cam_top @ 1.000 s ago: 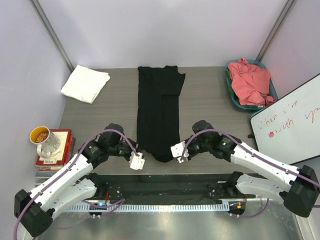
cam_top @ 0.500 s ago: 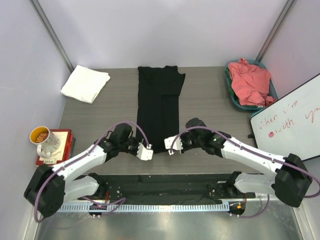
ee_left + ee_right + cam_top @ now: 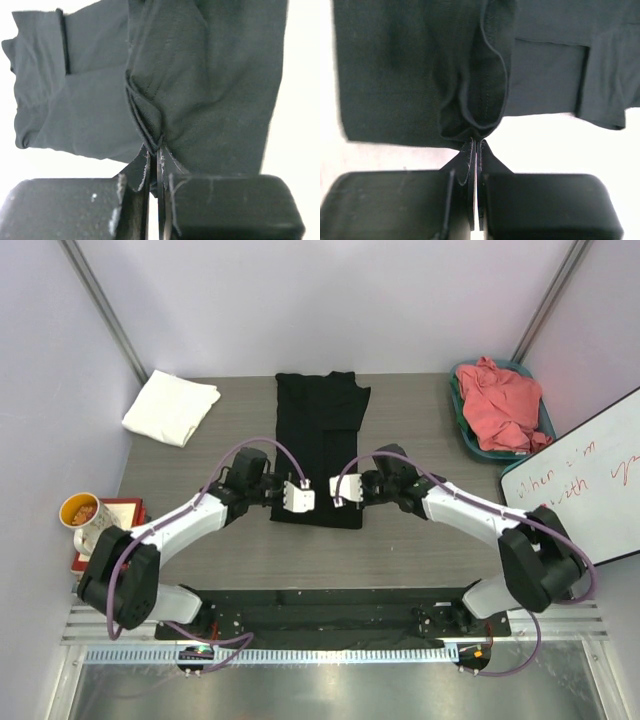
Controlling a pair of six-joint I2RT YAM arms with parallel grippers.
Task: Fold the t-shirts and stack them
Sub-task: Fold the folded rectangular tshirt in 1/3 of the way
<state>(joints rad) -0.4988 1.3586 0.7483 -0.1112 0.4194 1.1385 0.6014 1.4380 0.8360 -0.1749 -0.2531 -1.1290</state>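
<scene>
The black t-shirt (image 3: 318, 415) lies lengthwise on the middle of the table, folded narrow, its near end doubled back over itself. My left gripper (image 3: 300, 498) and right gripper (image 3: 338, 492) hang side by side over that doubled part, each shut on a bunched piece of the hem. In the left wrist view the gripper (image 3: 159, 145) pinches a gathered seam of the black t-shirt (image 3: 210, 85). The right wrist view shows its gripper (image 3: 476, 142) shut on a loop of the same shirt (image 3: 395, 75). A folded white t-shirt (image 3: 171, 407) rests at the far left corner. A crumpled coral-pink t-shirt (image 3: 500, 405) fills a bin.
The teal bin (image 3: 461, 418) stands at the table's far right edge. A whiteboard (image 3: 580, 480) leans off the right side. Left of the table a mug (image 3: 88, 518) stands on a red book (image 3: 125, 512). Grey tabletop (image 3: 420, 440) shows on both sides of the black shirt.
Both grippers have carried the shirt's near hem away from the front edge towards the collar, doubling the lower half over the upper. The arms have stretched out further over the table.
</scene>
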